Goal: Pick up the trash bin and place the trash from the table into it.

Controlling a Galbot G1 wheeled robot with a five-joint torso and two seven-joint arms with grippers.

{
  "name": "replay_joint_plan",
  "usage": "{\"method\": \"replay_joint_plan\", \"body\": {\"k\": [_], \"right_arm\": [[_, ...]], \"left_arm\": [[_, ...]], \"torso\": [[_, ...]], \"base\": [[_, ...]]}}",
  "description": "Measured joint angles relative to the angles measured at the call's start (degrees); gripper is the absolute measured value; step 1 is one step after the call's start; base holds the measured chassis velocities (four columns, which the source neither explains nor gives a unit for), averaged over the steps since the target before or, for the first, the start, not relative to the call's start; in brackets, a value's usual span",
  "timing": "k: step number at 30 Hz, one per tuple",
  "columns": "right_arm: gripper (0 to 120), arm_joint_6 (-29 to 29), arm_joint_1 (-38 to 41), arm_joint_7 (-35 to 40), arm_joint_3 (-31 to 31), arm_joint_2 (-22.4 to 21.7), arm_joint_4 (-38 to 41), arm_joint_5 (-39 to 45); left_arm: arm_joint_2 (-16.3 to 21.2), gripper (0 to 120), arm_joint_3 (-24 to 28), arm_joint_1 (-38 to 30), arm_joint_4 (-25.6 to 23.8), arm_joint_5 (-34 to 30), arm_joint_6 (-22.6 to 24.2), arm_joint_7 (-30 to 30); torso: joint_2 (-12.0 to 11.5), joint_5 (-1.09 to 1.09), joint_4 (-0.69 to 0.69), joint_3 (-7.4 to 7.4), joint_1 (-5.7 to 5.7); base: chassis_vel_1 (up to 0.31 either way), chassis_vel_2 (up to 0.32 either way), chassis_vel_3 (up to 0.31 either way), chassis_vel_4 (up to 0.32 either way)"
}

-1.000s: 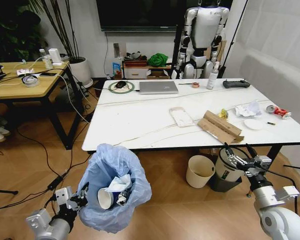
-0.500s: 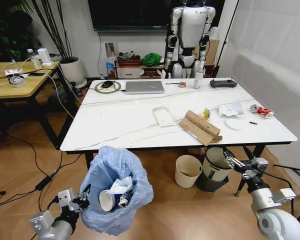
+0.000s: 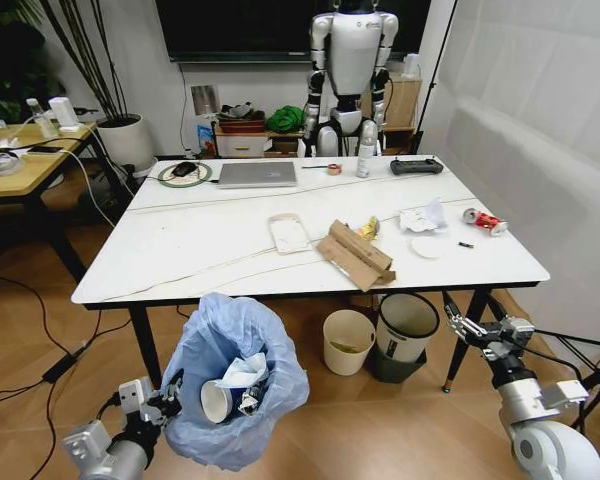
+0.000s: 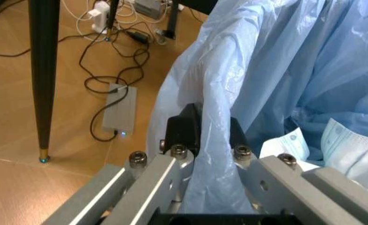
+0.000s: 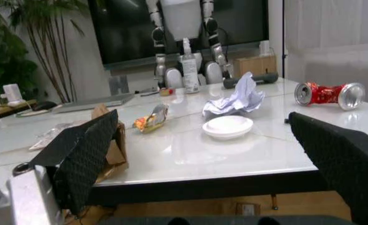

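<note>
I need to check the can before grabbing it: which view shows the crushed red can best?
The right wrist view: the crushed red can lies large on its side on the table, open end facing the paper plate. The head view shows it small near the far right edge.

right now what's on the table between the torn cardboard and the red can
In the head view, a yellow wrapper, crumpled white tissue, a white paper plate and a small battery lie between the cardboard and the red can.
</note>
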Motion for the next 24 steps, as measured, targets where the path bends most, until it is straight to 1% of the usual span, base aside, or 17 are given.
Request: {"method": "replay_joint_plan", "body": {"k": [5,7,10,11,13,14,17,19,21,24], "right_arm": [[100,-0.23,0.28,0.63,-0.53,-1.02,0.28,-0.83],[100,-0.54,0.91,0.88,-1.29,-2.57,0.73,-0.58],[100,-3.16,2.71,1.98,-3.05,-6.99,2.01,1.74],[100,-3.16,2.71,1.98,-3.05,-6.99,2.01,1.74],[100,-6.49,5.17,2.90,-4.33,-11.23,2.27,4.87],[100,-7.86,6.38,3.09,-4.90,-12.98,2.05,6.57],[100,-11.49,9.53,4.77,-7.42,-16.78,0.95,11.43],[100,-12.22,10.37,5.17,-8.11,-17.46,0.65,12.50],[100,-14.64,14.82,6.21,-11.33,-19.32,-0.41,17.37],[100,-16.36,19.74,6.76,-15.29,-20.04,-1.42,21.28]], "left_arm": [[0.14,1,-0.30,0.03,-0.13,-0.23,0.02,-0.03],[0.20,1,-0.40,0.14,-0.22,-0.31,0.05,-0.05],[0.25,1,-0.72,0.45,-0.36,-0.36,0.10,-0.07],[0.25,1,-0.72,0.45,-0.36,-0.36,0.10,-0.07],[0.25,1,-1.34,0.92,-0.62,-0.41,0.12,-0.07],[0.24,1,-1.68,1.15,-0.78,-0.46,0.12,-0.07],[0.10,1,-2.49,1.75,-1.26,-0.64,0.17,-0.05],[0.00,1,-2.62,1.88,-1.37,-0.64,0.19,-0.05],[-0.62,1,-2.97,2.42,-1.84,-0.51,0.25,-0.05],[-1.40,1,-3.16,3.18,-2.25,-0.08,0.31,-0.05]], "torso": [[0.00,0.01,0.00,0.00,0.00],[0.00,0.02,0.00,0.00,0.00],[0.00,0.01,0.00,0.00,0.00],[0.00,0.01,0.00,0.00,0.00],[0.00,0.04,0.00,0.00,0.00],[0.00,0.02,0.00,0.00,0.00],[-0.01,0.03,0.00,0.00,0.00],[-0.01,0.03,0.00,0.00,0.00],[-0.02,0.01,0.00,0.00,0.00],[-0.02,0.02,0.00,0.00,0.00]], "base": [[0.049,0.032,-0.026,-0.022],[0.026,0.021,-0.022,-0.013],[0.020,0.018,-0.034,-0.014],[0.000,0.000,0.000,0.000],[0.000,0.000,0.000,0.000],[0.000,0.000,0.000,0.000],[0.000,0.000,0.000,0.000],[0.000,0.000,0.000,0.000],[0.000,0.000,0.000,0.000],[0.000,0.000,0.000,0.000]]}}
